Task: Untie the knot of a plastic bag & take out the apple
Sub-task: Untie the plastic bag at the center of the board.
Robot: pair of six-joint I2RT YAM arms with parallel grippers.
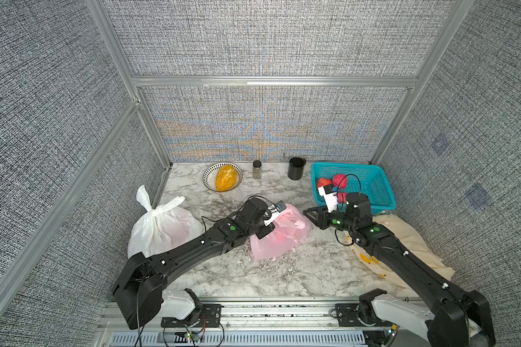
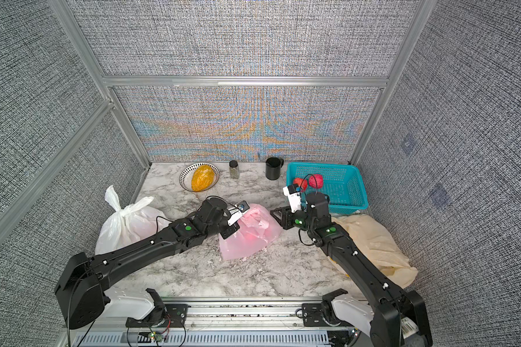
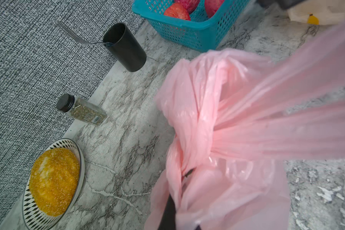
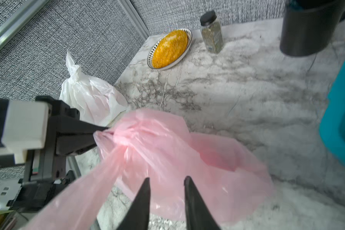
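Note:
A pink plastic bag (image 1: pixel 278 240) lies mid-table, also seen in the other top view (image 2: pixel 250 240). A red glow inside it is the apple (image 4: pixel 217 157). My left gripper (image 4: pixel 103 133) is shut on the bunched knot end of the pink bag (image 3: pixel 227 123). In the left wrist view the plastic covers the jaws. My right gripper (image 4: pixel 166 179) is open just right of the bag, with nothing between its fingers. A loose pink strip runs past one of its fingers. In both top views the right gripper (image 1: pixel 306 214) sits close to the bag's right edge.
A knotted white bag (image 1: pixel 163 225) stands at the left. A teal basket (image 1: pixel 373 186) with red apples (image 1: pixel 339 180) is at the back right. A cream bag (image 1: pixel 412 240) lies under the right arm. A bowl with yellow bread (image 1: pixel 222 177), a spice jar (image 1: pixel 257 169) and a black cup (image 1: pixel 296 168) line the back.

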